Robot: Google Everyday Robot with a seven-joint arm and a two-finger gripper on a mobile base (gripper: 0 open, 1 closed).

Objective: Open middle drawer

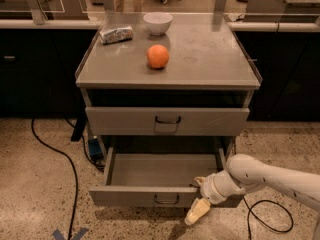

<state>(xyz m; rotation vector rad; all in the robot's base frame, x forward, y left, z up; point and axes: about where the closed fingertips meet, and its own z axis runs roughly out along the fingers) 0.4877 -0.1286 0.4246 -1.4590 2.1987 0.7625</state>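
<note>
claw (199, 204) at the front right edge of the pulled-out grey metal middle drawer (145, 196), beside its dark loop handle (166, 200); grip cannot be told | round orange fruit (158, 56), white bowl (158, 23), crinkled silver packet (116, 34) on grey table (215, 59) above | white arm (270, 176) enters low from the right

orange (158, 56): counter (215, 59) centre
white bowl (157, 23): behind the orange
silvery packet (116, 34): back left corner
black cable (60, 154): floor (35, 194), left
tool (199, 204): low, right of centre

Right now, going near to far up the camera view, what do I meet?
The gripper at the front's right end → middle drawer, pulled out → closed drawer above → orange → white bowl.
</note>
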